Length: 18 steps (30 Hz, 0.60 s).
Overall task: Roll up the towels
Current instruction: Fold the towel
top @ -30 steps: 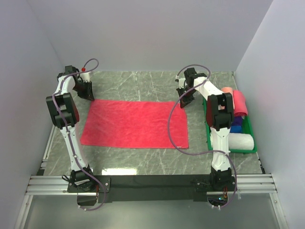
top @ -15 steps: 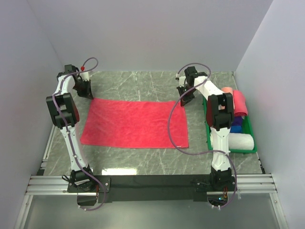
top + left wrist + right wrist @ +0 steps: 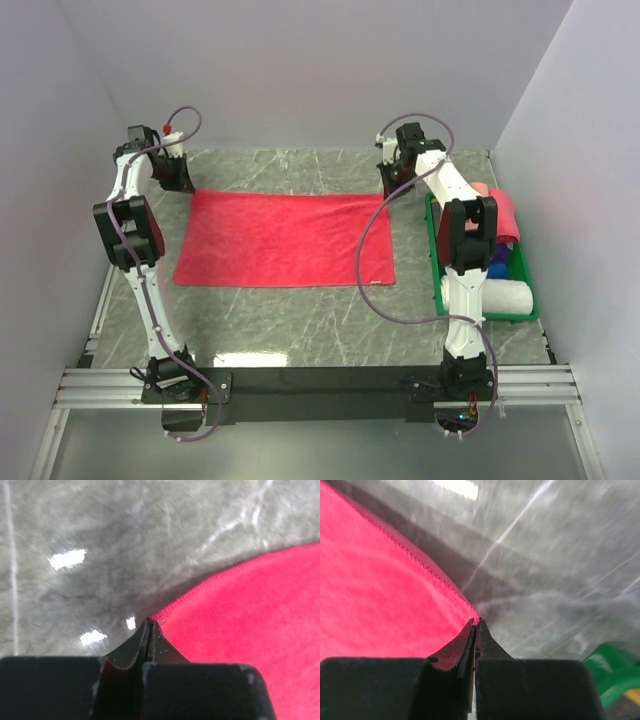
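Towel (image 3: pixel 285 240) long axis left-right (flat)

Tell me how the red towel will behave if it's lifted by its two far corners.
Probably floppy: the red towel lies flat and thin, so it should sag between the left hand and right hand pinching its far corners. Likely light, being thin cloth. Its fuzzy nap may drag on the table.

A gray marble-patterned table (image 3: pixel 300 330) with pale veins fills the floor of the scene, with bright glare patches near its front edge. A green tray (image 3: pixel 505 317) sits at the table's right side, near the right wall (image 3: pixel 585 150). Plain pale walls enclose the back and left. A silver rail (image 3: pixel 100 385) and black plate (image 3: pixel 320 380) run along the near edge.
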Each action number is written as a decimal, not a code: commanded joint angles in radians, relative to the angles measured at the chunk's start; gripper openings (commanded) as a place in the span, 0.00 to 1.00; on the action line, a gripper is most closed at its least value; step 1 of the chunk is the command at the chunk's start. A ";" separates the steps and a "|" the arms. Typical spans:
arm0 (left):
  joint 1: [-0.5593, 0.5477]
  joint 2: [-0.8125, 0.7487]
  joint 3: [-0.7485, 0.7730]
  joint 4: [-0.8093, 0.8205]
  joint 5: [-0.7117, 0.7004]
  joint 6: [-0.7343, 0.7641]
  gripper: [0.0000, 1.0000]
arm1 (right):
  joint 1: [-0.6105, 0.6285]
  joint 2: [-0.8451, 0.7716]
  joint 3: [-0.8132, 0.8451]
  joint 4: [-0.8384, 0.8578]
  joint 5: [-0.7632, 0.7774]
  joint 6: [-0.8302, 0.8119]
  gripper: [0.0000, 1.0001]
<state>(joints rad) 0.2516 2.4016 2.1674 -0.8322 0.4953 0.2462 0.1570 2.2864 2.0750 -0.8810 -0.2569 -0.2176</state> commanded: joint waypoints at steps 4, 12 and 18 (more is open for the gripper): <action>0.057 -0.179 -0.119 0.010 0.132 0.073 0.00 | -0.004 -0.206 -0.232 0.037 -0.038 -0.060 0.00; 0.104 -0.285 -0.274 -0.065 0.219 0.232 0.00 | -0.004 -0.312 -0.392 0.057 -0.077 -0.094 0.00; 0.133 -0.349 -0.374 -0.113 0.230 0.343 0.00 | -0.002 -0.355 -0.447 0.031 -0.108 -0.120 0.00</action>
<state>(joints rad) 0.3687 2.1250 1.8309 -0.9035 0.6819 0.4896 0.1570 1.9862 1.6539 -0.8486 -0.3367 -0.3065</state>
